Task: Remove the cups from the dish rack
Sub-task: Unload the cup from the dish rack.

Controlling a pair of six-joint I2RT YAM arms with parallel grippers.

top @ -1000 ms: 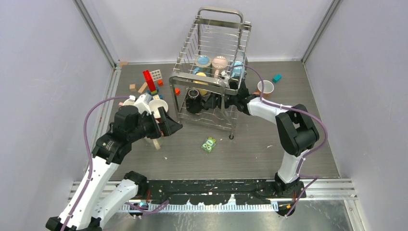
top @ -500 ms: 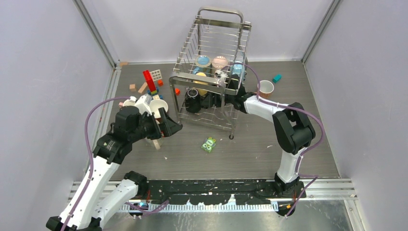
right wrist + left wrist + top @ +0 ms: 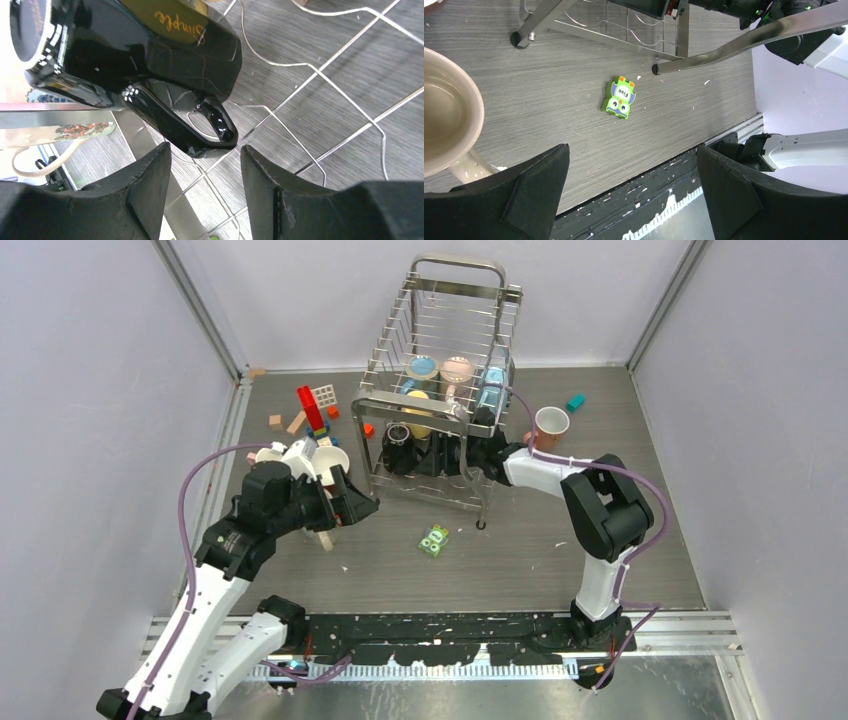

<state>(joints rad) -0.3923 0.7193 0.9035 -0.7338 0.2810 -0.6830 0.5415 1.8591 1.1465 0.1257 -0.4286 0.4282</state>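
The dish rack [image 3: 440, 390] stands at mid-table. Its upper tier holds a light blue cup [image 3: 422, 367] and a pale pink cup. A black cup and a yellow cup [image 3: 418, 400] lie in the lower tier. My right gripper [image 3: 470, 458] reaches into that tier from the right. In the right wrist view the black cup [image 3: 130, 45] points its handle [image 3: 205, 125] at my right gripper [image 3: 205, 165], which is open with nothing between the fingers. My left gripper [image 3: 362, 505] hangs wide open left of the rack, beside a cream cup [image 3: 444, 125].
A salmon cup [image 3: 551, 423] stands on the table right of the rack. More cups [image 3: 330, 460] and toy blocks [image 3: 312, 408] sit at the left. A green owl-shaped toy block lies in front of the rack. The rack's wire floor [image 3: 320, 90] lies under my right fingers.
My right gripper has slid left, deeper into the rack's lower tier toward the black cup, and its jaws have narrowed a little. The left arm has not moved.
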